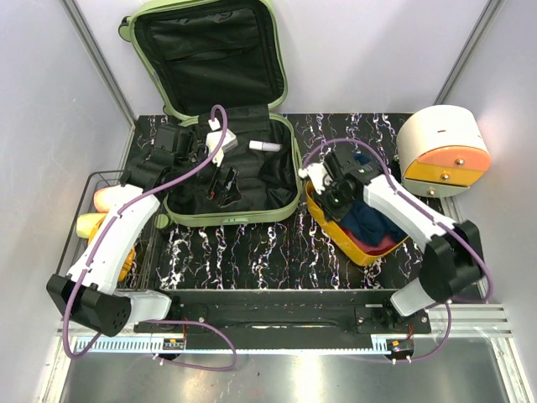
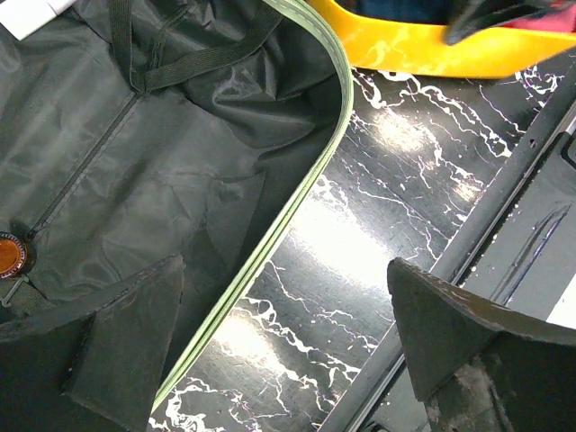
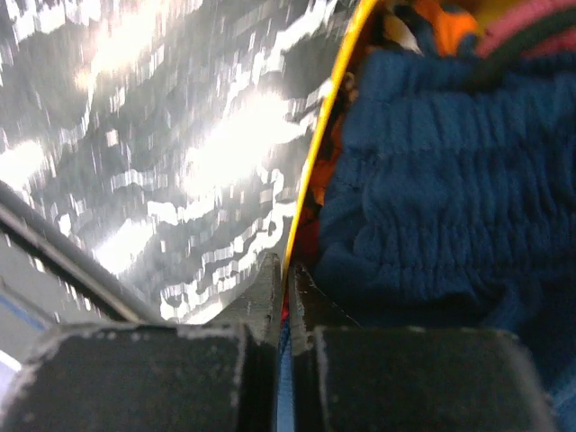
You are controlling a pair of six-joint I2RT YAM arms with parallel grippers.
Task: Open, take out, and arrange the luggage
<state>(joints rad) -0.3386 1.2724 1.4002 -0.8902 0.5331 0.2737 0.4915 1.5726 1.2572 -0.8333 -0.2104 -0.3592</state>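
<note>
The left end effector hangs open over the open luggage, the right end effector clamped on the yellow tray

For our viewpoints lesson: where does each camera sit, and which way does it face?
Top external: above and behind, looking down on the open luggage; both arms show.
Left wrist: looks down at luggage rim and table; open left claw shows.
Right wrist: faces the yellow tray; right claw pinches its rim.
All share the tray.
</note>
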